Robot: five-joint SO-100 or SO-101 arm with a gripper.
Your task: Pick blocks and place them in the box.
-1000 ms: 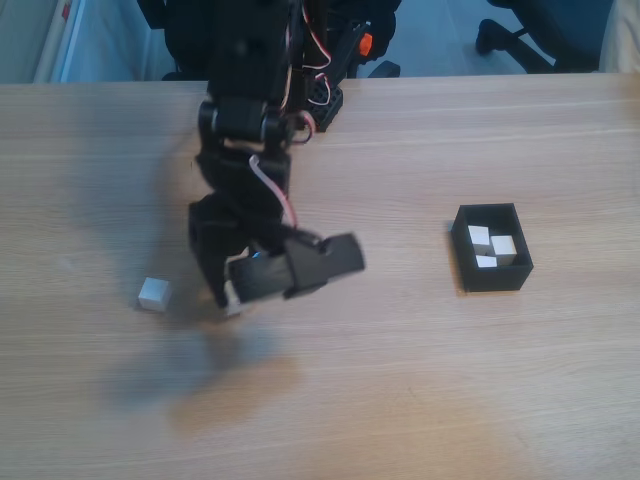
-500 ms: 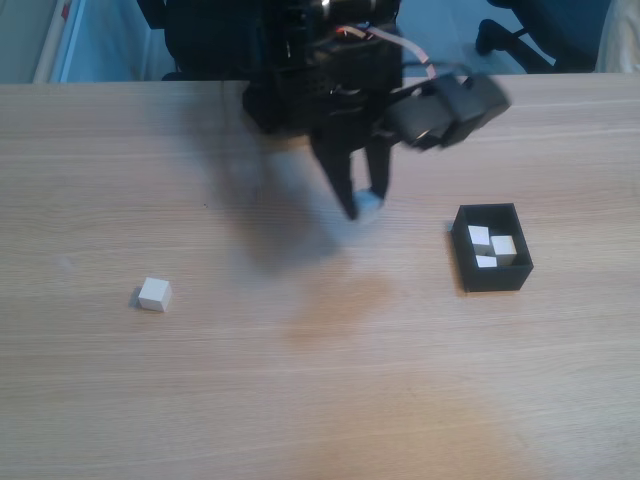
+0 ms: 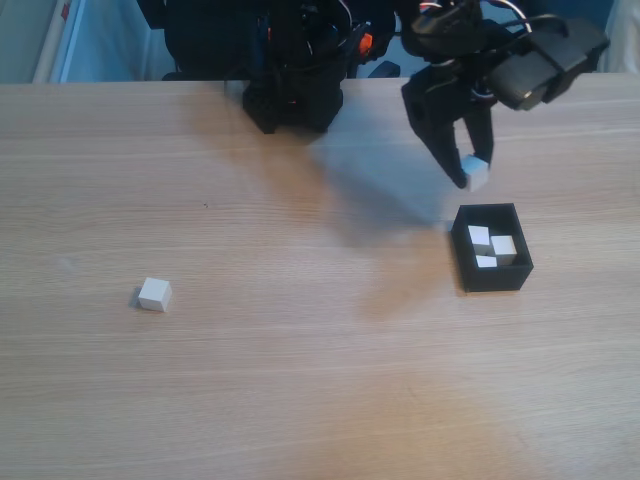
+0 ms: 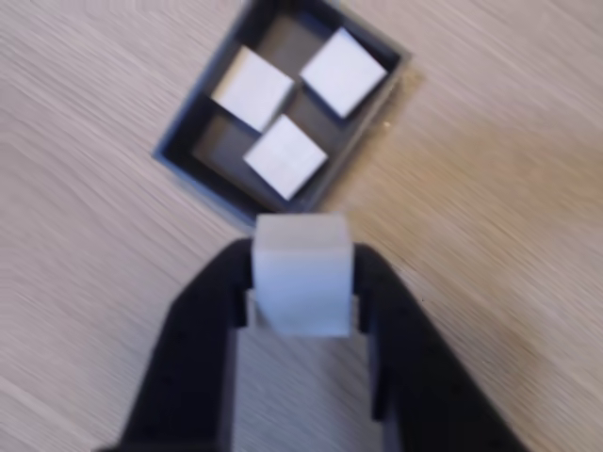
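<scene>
Here we see a small off-white cube, the held block [image 4: 301, 282], pinched between the two black fingers [image 4: 193, 348] of the tool [image 3: 472, 178], its matte faces plain and its edges crisp; in the fixed view it hangs in the air just above and to the upper left of the box [image 3: 520, 275]. In the wrist view the same cube sits just short of the box's near rim. The box is a small black open-topped container with thin matte walls, and it rests on the surface [image 3: 320, 400] at the right of the fixed view. Inside it we count three more cream cubes [image 4: 285, 155], lying flat on the dark floor and close together, two side by side and one nearer the tool. A fifth cube, the loose block [image 3: 154, 294], lies alone on the surface well apart at the left of the fixed view, casting a small shadow. The surface is pale wood-grain laminate with fine lengthwise streaks. The arm [image 3: 300, 70] is black and angular, with thin wires looped at its joints, and its base stands at the far edge of the surface.
</scene>
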